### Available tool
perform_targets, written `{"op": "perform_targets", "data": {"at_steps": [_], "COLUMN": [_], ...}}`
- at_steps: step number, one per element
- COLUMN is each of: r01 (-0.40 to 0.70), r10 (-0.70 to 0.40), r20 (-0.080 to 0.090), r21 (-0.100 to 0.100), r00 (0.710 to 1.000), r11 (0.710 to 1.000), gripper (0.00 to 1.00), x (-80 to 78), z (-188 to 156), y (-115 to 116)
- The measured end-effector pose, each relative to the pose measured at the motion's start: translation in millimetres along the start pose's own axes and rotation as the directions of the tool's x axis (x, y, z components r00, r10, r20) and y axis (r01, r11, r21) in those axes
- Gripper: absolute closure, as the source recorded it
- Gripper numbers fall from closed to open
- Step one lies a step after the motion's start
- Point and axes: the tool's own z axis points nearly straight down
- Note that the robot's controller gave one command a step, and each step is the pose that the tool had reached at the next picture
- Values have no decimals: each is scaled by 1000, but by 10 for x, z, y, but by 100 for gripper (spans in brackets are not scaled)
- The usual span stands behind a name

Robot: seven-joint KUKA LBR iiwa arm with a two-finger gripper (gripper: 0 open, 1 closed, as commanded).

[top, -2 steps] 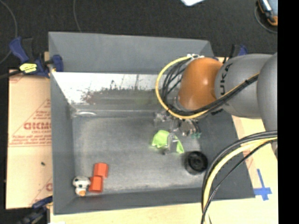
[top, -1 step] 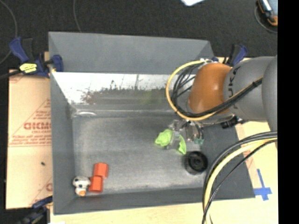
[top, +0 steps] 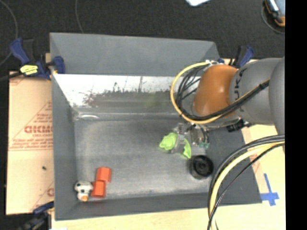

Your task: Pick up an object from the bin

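Note:
My gripper (top: pixel 184 140) hangs under the orange wrist cover at the right side of the bin, low over the floor. A crumpled bright green thing (top: pixel 169 142) lies right at its fingers, with a second green bit (top: pixel 186 152) just below them. Whether the green thing sits between the fingers or only beside them I cannot tell. A black round wheel-like thing (top: pixel 201 166) rests on the floor just below and right of the gripper.
An orange block (top: pixel 100 181) lies in the bin's near left corner, with a small white and black figure (top: pixel 83 190) touching its left side. The arm and its looped cables cover the bin's right wall.

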Motion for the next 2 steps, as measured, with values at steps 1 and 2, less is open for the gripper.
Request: {"op": "perform_targets", "data": {"at_steps": [1, 2], "r01": [0, 0], "r10": [0, 0], "r20": [0, -2], "r21": [0, 0], "r00": [1000, 1000], "r11": [1000, 1000], "gripper": [100, 100], "x": [5, 12], "z": [-19, -135], "y": [0, 0]}}
